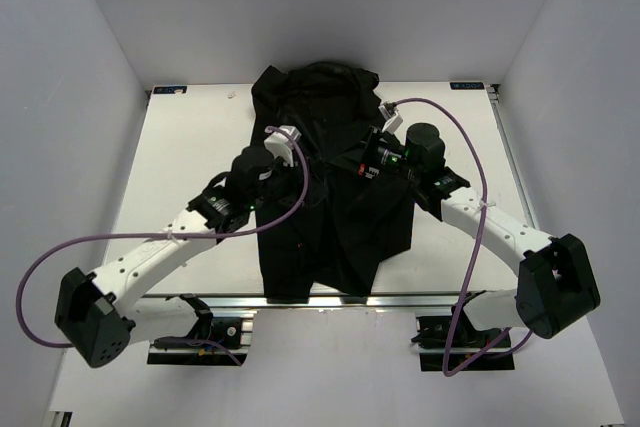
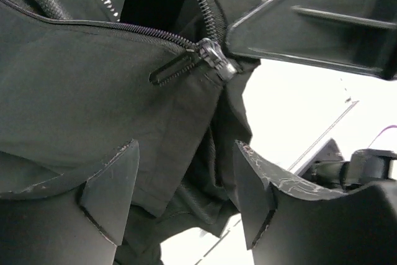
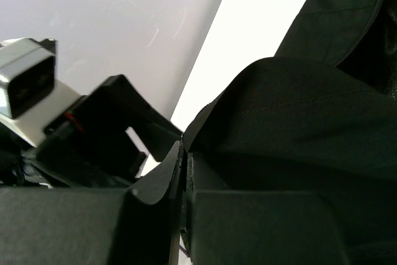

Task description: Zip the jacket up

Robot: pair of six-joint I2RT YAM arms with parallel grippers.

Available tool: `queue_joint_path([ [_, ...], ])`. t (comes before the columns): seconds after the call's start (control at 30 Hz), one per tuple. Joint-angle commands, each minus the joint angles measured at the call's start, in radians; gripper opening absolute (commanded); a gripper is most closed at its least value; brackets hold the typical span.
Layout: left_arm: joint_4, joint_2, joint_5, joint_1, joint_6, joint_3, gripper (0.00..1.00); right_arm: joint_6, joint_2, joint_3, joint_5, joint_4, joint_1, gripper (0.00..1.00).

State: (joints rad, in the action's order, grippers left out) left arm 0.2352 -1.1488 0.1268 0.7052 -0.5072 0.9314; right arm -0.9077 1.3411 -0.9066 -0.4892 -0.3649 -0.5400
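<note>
left claw (image 2: 186,153) stood open just below zipper slider (image 2: 215,59) | right claw (image 3: 184,153) was clamped shut on jacket (image 1: 330,217) fabric beside that slider

I register one flat white rectangular table (image 1: 180,147). A large black thin-fabric jacket (image 1: 330,237) lies directly on its centre, reaching the near edge.
</note>
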Motion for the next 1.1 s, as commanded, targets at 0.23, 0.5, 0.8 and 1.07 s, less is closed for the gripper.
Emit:
queue_joint_path([
  [0.23, 0.033, -0.092, -0.219, 0.074, 0.082, 0.142, 0.66, -0.026, -0.040, -0.029, 0.001, -0.008, -0.005, 0.00],
  [0.5, 0.081, -0.127, -0.363, 0.139, 0.110, 0.184, 0.55, -0.033, -0.043, -0.032, -0.006, 0.000, -0.005, 0.00],
  [0.8, 0.173, -0.149, -0.513, 0.162, 0.154, 0.230, 0.53, -0.028, -0.046, -0.041, -0.015, 0.020, -0.003, 0.00],
  [1.07, 0.127, -0.135, -0.474, 0.163, 0.190, 0.216, 0.54, -0.037, -0.022, -0.057, -0.032, 0.020, -0.005, 0.00],
])
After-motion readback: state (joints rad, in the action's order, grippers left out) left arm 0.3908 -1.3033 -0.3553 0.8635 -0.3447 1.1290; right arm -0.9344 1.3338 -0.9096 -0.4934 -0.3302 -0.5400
